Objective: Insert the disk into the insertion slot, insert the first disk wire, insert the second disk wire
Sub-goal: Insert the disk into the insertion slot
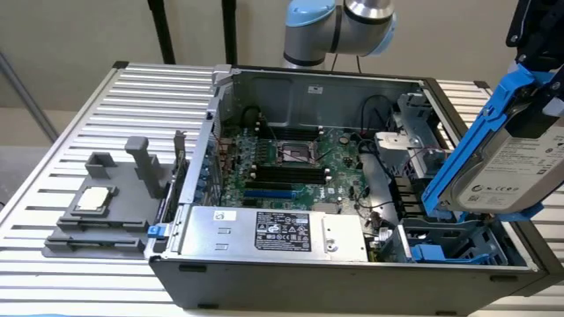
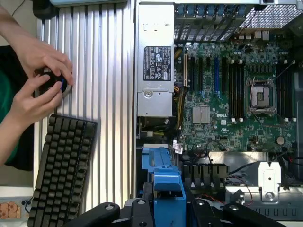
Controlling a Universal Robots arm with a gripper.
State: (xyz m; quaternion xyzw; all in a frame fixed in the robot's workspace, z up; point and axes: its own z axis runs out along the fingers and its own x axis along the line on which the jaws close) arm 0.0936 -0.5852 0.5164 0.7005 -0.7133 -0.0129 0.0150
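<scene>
Blue plastic carrier frame (image 1: 465, 155) clips round the silver-grey rectangular hard disk (image 1: 516, 168) w/ white printed label; the black tool (image 2: 168, 210) is clamped on that frame, so the disk hangs in the air, tilted, at the exterior view's right. It sits above the insertion slot (image 1: 445, 246), a narrow bay w/ blue rails in the grey-metal drive cage at the near corner of the open dark-grey computer case (image 1: 352, 290), and the disk is not in it yet. In the wrist view the blue frame shows btwn the tool's black fingers (image 2: 142, 205), pinched from both sides. Inside the case: green motherboard (image 1: 291, 165) w/ bare CPU socket, and a silver power-supply box (image 1: 273, 231) w/ black label along the front wall. The case stands on a ribbed aluminium-slat bench (image 1: 79, 119). On the exterior view's left, a grey plastic fixture (image 1: 102, 211) lies on the bench, carrying a square chip. The wrist view also has a black keyboard (image 2: 61, 165) on the bench and a person's hands (image 2: 40, 80) just beside it, around a small dark object w/ a blue spot.
</scene>
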